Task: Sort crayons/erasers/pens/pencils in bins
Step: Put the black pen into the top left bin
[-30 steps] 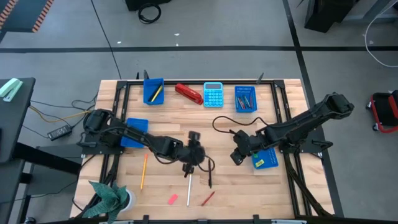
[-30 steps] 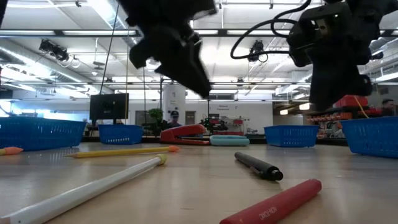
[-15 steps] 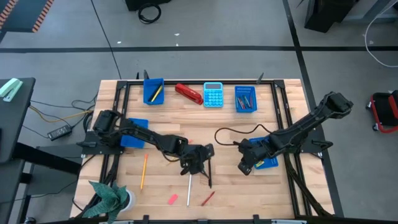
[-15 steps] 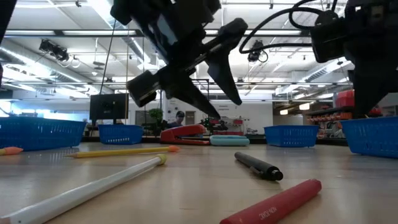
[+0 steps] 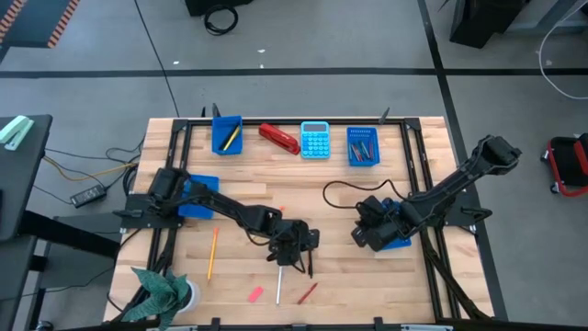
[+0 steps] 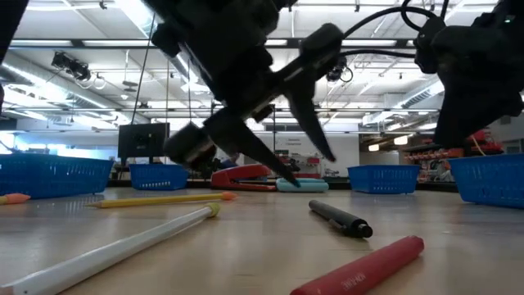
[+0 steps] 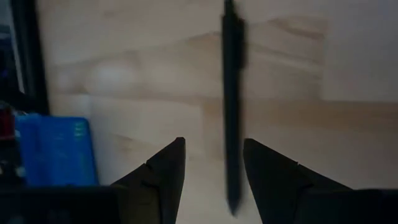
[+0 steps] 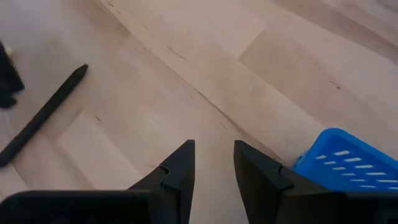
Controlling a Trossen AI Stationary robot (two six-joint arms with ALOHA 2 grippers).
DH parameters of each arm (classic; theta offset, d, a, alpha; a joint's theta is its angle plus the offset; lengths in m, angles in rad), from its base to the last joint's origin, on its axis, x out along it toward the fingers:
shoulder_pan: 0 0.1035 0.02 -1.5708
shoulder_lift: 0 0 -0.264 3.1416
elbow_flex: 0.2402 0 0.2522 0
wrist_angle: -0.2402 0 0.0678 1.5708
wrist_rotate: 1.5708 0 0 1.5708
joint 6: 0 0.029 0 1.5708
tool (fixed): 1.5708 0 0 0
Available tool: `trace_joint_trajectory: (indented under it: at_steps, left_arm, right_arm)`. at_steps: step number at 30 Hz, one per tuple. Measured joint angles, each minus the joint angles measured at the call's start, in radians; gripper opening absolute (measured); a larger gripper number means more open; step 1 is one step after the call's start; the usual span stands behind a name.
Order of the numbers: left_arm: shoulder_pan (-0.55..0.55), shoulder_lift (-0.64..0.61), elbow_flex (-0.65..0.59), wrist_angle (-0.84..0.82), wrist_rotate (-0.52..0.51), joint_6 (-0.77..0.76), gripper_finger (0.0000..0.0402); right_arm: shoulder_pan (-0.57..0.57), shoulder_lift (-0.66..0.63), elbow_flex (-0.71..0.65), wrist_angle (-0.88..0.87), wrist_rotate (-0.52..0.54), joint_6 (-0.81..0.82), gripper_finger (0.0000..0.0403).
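1. four blue bins sit on the wooden table (image 5: 276,184): one bin (image 5: 226,134) at the far left holds a yellow pencil, one bin (image 5: 362,145) at the far right holds dark sticks, one bin (image 5: 198,196) is under the left arm, and one bin (image 5: 395,234) is by the right arm.
2. left gripper (image 5: 296,246) hangs low over the black pen (image 5: 309,260) near the middle front of the table. its fingers are open and the pen (image 7: 231,124) lies in line with the gap, not held yet.
3. right gripper (image 5: 366,232) waits beside its bin with fingers a little apart and nothing in them.
4. the step now looks like picking up the pen. next the left gripper should go down, get a finger on each side of the pen, and squeeze.
5. still loose on the table: a white pencil (image 5: 279,281), an orange pencil (image 5: 212,253), a red crayon (image 5: 307,292) and a pink eraser (image 5: 255,294).
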Motion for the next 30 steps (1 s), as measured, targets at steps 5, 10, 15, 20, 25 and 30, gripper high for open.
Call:
trace_joint_trajectory:
  at_steps: [5, 10, 15, 20, 25, 30]
  left_arm:
    - [-0.006, 0.03, 0.049, 0.042, 0.052, -0.021, 0.0172]
    - [-0.007, 0.061, 0.093, -0.003, 0.096, -0.042, 0.0172]
    - [-0.015, 0.082, 0.101, -0.095, 0.101, 0.009, 0.0172]
    - [-0.004, 0.082, 0.102, -0.087, 0.097, 0.015, 0.0172]
    - [0.021, 0.099, 0.102, -0.028, 0.092, -0.002, 0.0172]
    - [0.042, 0.141, 0.139, -0.048, 0.099, -0.002, 0.0172]
  right_arm:
    - [-0.002, 0.0, 0.0, 0.004, 0.002, -0.032, 0.0117]
    - [-0.001, 0.0, 0.0, 0.002, -0.035, -0.078, 0.0117]
    - [0.03, 0.0, 0.0, 0.006, -0.052, -0.062, 0.0117]
    - [0.048, 0.0, 0.0, 0.003, -0.043, -0.066, 0.0117]
    - [0.046, 0.0, 0.0, 0.004, -0.029, -0.097, 0.0117]
    - [0.044, 0.0, 0.0, 0.002, -0.02, -0.128, 0.0117]
